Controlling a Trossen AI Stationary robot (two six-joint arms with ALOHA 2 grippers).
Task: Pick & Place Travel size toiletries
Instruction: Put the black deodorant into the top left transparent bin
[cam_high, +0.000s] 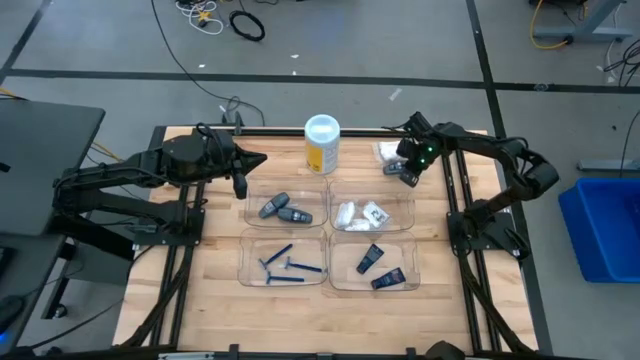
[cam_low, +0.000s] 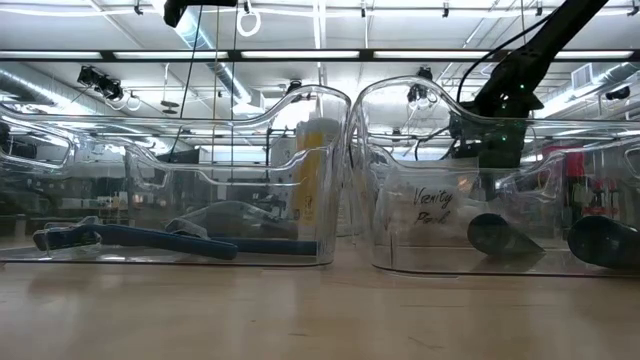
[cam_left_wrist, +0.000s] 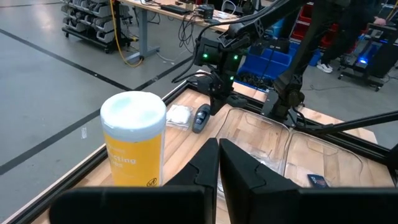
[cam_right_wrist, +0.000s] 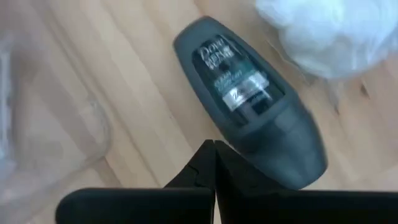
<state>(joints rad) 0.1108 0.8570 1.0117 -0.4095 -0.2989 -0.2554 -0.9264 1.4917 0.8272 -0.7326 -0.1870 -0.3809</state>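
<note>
The clenched right end effector (cam_right_wrist: 214, 149) hovered over the grey stick (cam_right_wrist: 249, 99), holding nothing. The stick's long axis ran diagonally from the frame's upper left to lower right on the worktop (cam_right_wrist: 149, 93).

Four trays (cam_high: 247, 212), three grey sticks (cam_high: 275, 205), two razors (cam_high: 276, 256), two tubes (cam_high: 370, 258), one canister (cam_high: 321, 146).

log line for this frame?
right gripper: shut, over grey stick on table, beside white packet | left gripper: shut, waiting near yellow canister

Bare tabletop (cam_high: 200, 300) is lying open left of the trays (cam_high: 328, 240), while the yellow canister (cam_high: 321, 145) is blocking the back edge.
</note>
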